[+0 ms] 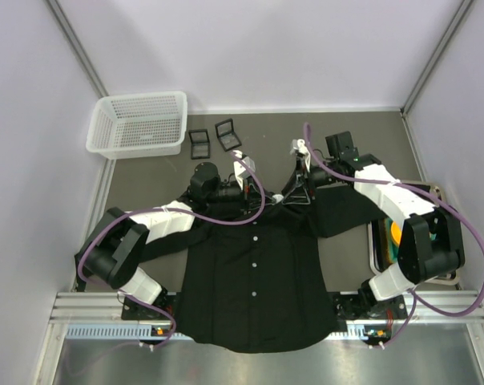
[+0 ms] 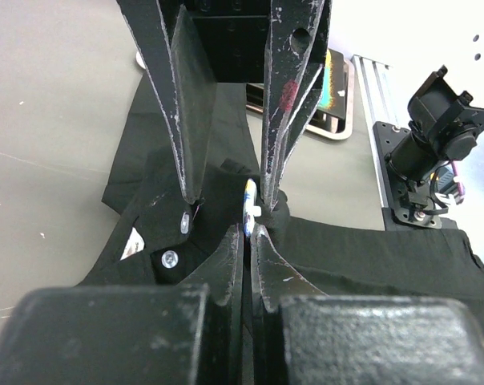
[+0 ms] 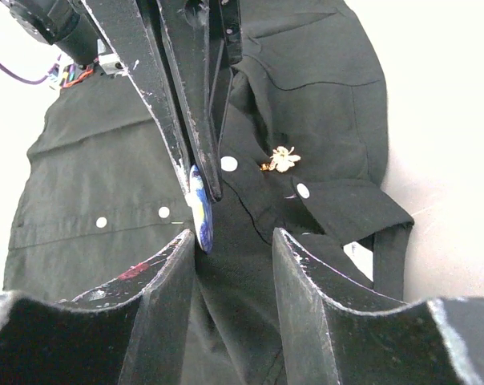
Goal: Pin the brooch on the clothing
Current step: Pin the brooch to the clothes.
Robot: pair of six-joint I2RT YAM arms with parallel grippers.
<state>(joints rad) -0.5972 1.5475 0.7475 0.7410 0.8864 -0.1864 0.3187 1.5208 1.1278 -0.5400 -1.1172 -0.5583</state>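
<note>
At the far left of the worktop (image 1: 346,128) stands a white mesh basket (image 1: 136,149), and just beside it lie two small black square cases (image 1: 199,143). The black shirt (image 1: 254,281) lies spread front-up in the middle, with its hem at the near edge and its collar toward the far side, where both arms meet.

The left hand (image 2: 248,233) has its fingers pressed together on the brooch (image 2: 248,207), a flat blue-and-white piece held edge-on at the fingertips. It is held well above the cloth at the collar end of the button row.

The right hand (image 3: 234,241) faces the left hand with its fingers partly open and holds nothing. The brooch sits in the gap between them, just beside one finger. Whether it touches that finger is unclear.

Right of the brooch in the right wrist view, a small gold flower-shaped ornament (image 3: 284,159) lies on the shirt between two white buttons (image 3: 228,164).

A dark tray (image 1: 377,249) sits at the worktop's right edge.
</note>
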